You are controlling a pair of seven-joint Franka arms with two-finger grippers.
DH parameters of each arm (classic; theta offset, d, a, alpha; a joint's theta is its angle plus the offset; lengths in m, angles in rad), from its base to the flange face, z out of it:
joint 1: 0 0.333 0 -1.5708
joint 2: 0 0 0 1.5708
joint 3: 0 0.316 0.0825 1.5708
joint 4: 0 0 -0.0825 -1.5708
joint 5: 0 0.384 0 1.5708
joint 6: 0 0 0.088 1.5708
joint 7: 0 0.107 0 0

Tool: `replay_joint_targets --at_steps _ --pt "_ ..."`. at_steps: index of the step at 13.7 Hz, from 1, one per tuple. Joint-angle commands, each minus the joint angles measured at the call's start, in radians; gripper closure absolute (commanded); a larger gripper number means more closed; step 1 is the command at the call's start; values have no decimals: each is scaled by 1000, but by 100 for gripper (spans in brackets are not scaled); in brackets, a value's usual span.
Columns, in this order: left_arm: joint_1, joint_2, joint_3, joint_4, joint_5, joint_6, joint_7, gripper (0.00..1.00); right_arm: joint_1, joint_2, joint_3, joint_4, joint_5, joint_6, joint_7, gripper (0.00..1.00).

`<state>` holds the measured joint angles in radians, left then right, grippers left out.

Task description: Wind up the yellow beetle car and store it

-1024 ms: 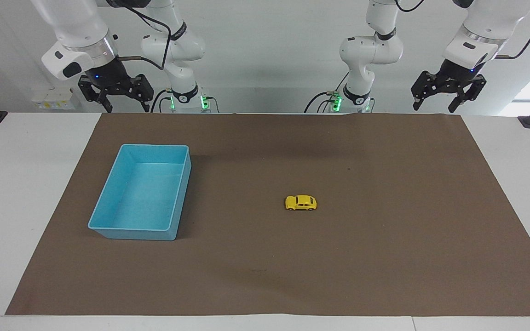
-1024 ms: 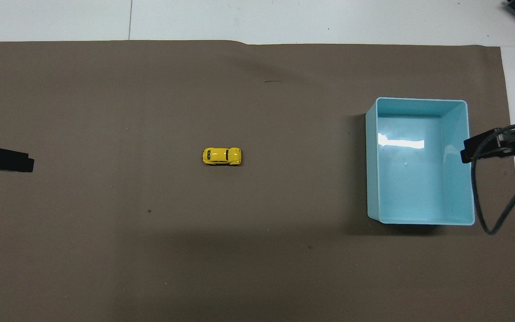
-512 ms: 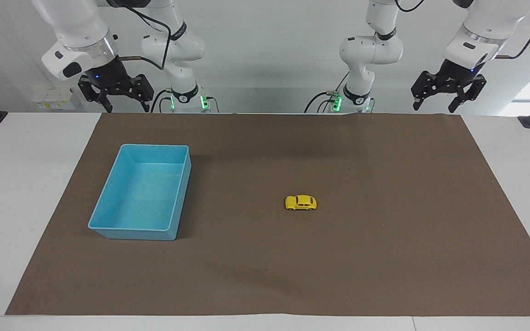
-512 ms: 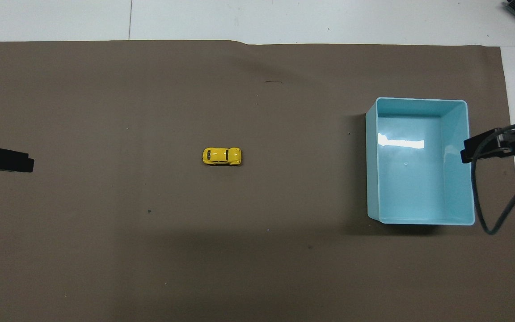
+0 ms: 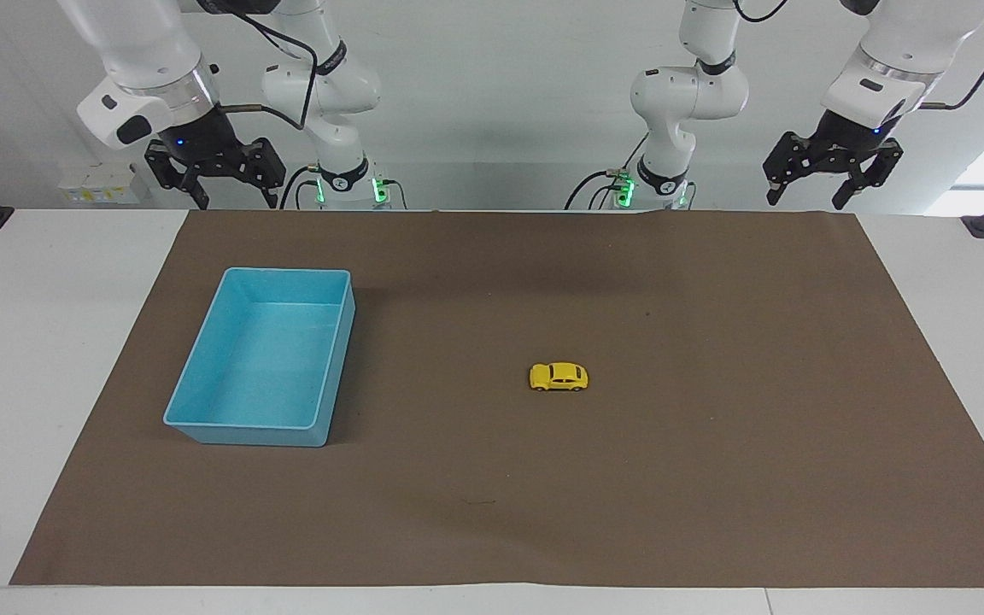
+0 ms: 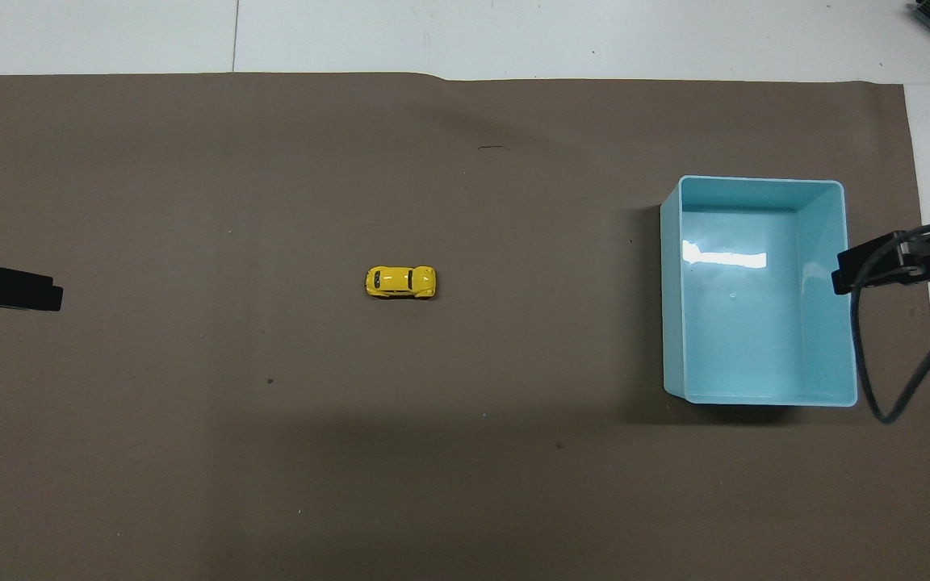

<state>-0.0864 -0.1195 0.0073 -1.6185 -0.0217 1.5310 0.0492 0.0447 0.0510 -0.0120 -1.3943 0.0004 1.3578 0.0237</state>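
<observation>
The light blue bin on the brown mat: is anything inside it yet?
Nothing: the light blue bin shows only its bare floor with a light glare. The yellow beetle car sits outside it, on the brown mat. No part of the inside is covered.

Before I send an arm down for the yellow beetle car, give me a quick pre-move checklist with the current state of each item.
1. yellow beetle car on its wheels on the brown mat, nothing touching it: ok.
2. light blue bin upright with nothing in it, toward the right arm's end of the table: ok.
3. left gripper raised at its own end, jaws open, holding nothing: ok.
4. right gripper raised near the bin's end, jaws open, holding nothing: ok.
5. Mat between car and bin free of other things: ok.
6. Car already wound: cannot tell.
</observation>
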Motion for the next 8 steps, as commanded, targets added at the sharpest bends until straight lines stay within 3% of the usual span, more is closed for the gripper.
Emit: replay_joint_targets --at_steps 1,8 --pt "-7 -8 6 -14 -4 11 -9 0 -11 -3 -2 1 21 6 -28 0" --pt "-7 -6 6 -24 -4 14 -86 0 -11 -3 -2 1 21 7 -28 0"
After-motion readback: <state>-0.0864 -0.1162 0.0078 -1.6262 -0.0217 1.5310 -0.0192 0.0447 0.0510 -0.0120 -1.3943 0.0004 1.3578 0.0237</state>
